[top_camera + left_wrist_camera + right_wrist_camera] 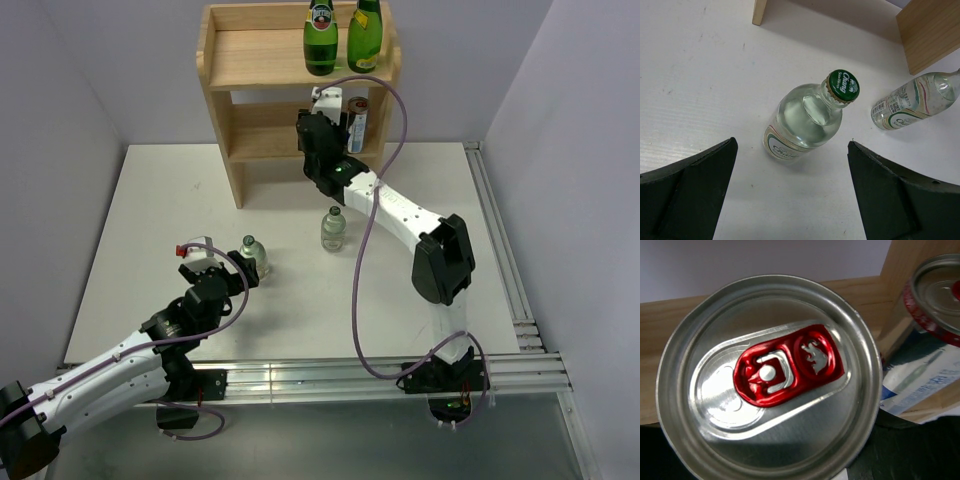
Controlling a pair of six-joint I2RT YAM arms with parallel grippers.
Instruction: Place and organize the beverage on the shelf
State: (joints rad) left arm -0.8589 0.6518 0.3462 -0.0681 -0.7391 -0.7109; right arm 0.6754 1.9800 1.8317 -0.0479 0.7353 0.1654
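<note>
The wooden shelf (250,58) stands at the back with two green bottles (320,38) (365,35) on its top tier. My right gripper (323,122) reaches into the middle tier, shut on a silver can with a red tab (770,375) that fills the right wrist view. A second can (357,122) (927,335) stands just to its right on that tier. My left gripper (238,270) is open, its fingers (695,180) either side of a clear Chang bottle with a green cap (807,117) (253,257), which stands just beyond the tips, untouched.
A second clear bottle (333,230) (912,102) stands on the white table (160,210) in front of the shelf, right of the first. The shelf's legs (759,10) (932,35) are beyond both bottles. A metal rail (500,270) runs along the table's right edge.
</note>
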